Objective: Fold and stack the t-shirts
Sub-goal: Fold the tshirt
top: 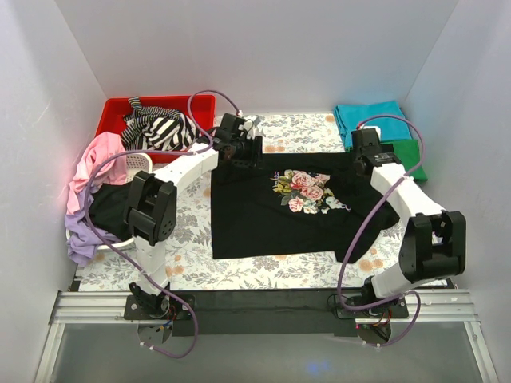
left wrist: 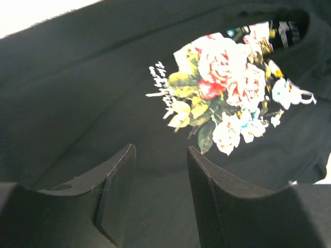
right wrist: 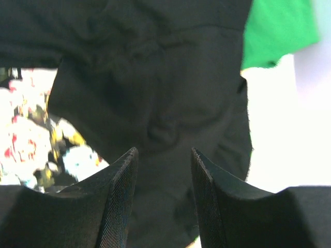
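Black t-shirt: the black t-shirt [top: 263, 215] lies spread out at the centre of the top view on the floral table cover [top: 239, 273], with its rose print [top: 307, 191] facing up, right of centre.
Left gripper: in the top view the left gripper [top: 249, 152] sits at the shirt's upper left corner. Whether its jaws are parted cannot be told from there.
Left wrist view only: the left gripper [left wrist: 159, 150] has its two fingers [left wrist: 116, 181] apart with nothing between them, and dark cloth [left wrist: 77, 93] lies beyond the gap. The print [left wrist: 227, 77] fills the upper right, with pale lettering on its left edge.
Right gripper: in the top view the right gripper [top: 361, 166] is over the shirt's upper right corner, just beside the green tee.
Right wrist view only: the right gripper [right wrist: 164, 151] also has its jaws spread and holds nothing. The wrinkled black cloth [right wrist: 155, 77] lies beneath, the print [right wrist: 26, 139] shows overexposed at the left edge, and a piece of the green t-shirt [right wrist: 279, 31] is at the upper right.
Top view only, right: the teal t-shirt [top: 371, 116] lies folded at the upper right, and the green t-shirt [top: 411, 155] lies partly under it.
Top view only, left: the striped t-shirt [top: 164, 128] is bunched in the red bin [top: 112, 112] at the upper left. The pink t-shirt [top: 100, 155] and the lilac t-shirt [top: 80, 235] hang over the white basket [top: 140, 162] at the left edge.
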Robot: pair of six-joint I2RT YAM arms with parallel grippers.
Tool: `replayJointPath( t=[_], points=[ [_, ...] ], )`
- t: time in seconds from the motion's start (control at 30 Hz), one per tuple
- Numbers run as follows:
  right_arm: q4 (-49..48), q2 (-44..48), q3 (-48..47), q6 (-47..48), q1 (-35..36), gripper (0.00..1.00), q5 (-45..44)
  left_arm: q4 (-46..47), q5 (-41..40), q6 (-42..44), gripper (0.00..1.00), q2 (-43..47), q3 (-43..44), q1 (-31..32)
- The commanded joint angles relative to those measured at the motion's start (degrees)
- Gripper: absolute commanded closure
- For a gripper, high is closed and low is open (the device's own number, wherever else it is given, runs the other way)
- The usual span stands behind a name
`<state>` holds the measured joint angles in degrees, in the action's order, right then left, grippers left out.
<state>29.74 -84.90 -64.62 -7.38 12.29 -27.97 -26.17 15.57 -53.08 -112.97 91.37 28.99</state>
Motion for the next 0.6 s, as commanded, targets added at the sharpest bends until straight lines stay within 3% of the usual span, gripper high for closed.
replayJointPath(
  t=[0.0,0.3,0.57],
  points=[
    [-9.07,-4.03,0.64,-2.82,-3.23,0.48,7.99,2.08,0.15,-1.76,0.56,1.17,-0.31,-3.50],
    [-11.55,-18.88,-6.13,-3.61,-5.61,0.49,19.69,3.32,2.27,-1.77,0.56,-6.73,3.02,-7.72],
    [-8.73,-19.25,-0.78,-3.26,-5.97,0.52,19.35,0.96,-1.84,-2.29,0.57,-13.32,0.82,-8.86]
  ],
)
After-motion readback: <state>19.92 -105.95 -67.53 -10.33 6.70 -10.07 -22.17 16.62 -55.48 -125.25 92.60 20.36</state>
